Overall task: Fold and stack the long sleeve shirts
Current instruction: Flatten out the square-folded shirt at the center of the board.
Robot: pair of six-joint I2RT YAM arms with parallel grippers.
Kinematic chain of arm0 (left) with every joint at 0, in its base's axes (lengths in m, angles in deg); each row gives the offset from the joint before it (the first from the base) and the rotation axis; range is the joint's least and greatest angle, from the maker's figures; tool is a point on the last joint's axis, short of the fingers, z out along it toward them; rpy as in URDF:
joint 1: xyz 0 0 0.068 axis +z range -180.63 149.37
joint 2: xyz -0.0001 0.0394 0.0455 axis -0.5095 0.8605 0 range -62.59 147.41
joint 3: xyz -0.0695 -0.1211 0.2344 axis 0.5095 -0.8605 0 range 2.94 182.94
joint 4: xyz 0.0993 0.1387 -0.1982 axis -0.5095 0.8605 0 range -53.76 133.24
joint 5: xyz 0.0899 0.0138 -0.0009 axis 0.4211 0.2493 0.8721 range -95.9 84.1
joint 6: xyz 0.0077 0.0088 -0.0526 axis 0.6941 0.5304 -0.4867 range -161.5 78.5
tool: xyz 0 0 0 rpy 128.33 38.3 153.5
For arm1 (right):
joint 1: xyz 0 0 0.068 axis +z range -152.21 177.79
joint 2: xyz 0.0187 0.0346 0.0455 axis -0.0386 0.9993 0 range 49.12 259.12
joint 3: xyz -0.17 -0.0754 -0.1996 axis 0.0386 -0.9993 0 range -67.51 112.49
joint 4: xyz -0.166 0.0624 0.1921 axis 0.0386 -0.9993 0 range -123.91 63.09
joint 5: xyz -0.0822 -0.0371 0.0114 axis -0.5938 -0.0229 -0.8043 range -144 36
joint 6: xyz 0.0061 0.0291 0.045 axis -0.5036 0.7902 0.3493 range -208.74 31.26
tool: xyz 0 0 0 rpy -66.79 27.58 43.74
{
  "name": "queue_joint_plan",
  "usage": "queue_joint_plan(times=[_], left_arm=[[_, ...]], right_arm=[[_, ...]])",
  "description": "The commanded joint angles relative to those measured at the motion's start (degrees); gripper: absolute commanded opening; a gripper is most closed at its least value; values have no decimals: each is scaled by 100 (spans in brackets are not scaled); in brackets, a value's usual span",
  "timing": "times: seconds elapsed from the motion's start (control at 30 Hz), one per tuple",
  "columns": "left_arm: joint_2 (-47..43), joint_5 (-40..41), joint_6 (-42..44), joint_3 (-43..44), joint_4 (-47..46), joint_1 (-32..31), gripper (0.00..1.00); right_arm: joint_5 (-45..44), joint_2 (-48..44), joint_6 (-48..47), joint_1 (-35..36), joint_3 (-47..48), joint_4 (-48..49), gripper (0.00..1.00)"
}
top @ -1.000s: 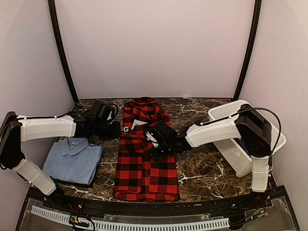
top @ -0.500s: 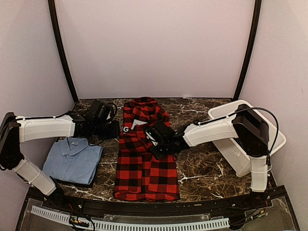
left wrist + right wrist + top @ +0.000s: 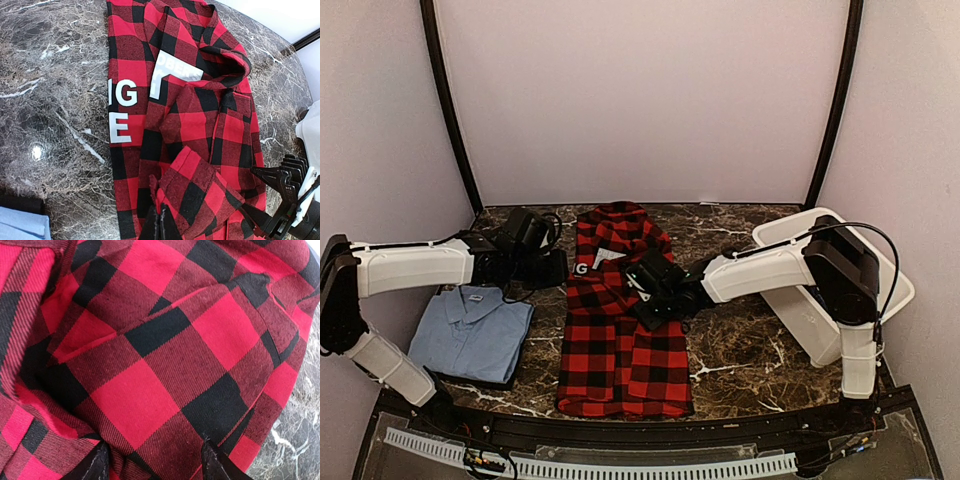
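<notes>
We're mid-fold on the flannel (image 3: 620, 350). Right hand (image 3: 155, 466) is spread open, with the bunched sleeve just under its tips. Left hand (image 3: 160, 226) is closed, flannel edge at its tips. Next, we judge: pinch the sleeve and carry it across.

The left arm (image 3: 415, 265) and right arm (image 3: 760, 275) stretch inward and low, left pincer (image 3: 160, 226) pinched tight, right pincer (image 3: 155, 462) with fingers spread.

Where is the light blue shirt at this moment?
In the top view, the light blue shirt lies folded at the near left of the table, just left of the red checked shirt.
</notes>
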State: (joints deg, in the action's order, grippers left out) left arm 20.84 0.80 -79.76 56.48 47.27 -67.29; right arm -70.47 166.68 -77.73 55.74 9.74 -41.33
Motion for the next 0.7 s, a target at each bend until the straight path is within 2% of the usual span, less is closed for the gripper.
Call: queue_joint_plan(times=[0.0, 0.33, 0.67], left_arm=[[-214, 44, -17, 69, 112, -25, 0], [-303, 158, -54, 51, 104, -25, 0], [-328, 175, -88, 16, 61, 3, 0]], right_arm=[[-76, -127, 235, -47, 93, -126, 59], [73, -522, 239, -257, -227, 57, 58], [138, -337, -112, -69, -201, -29, 58]])
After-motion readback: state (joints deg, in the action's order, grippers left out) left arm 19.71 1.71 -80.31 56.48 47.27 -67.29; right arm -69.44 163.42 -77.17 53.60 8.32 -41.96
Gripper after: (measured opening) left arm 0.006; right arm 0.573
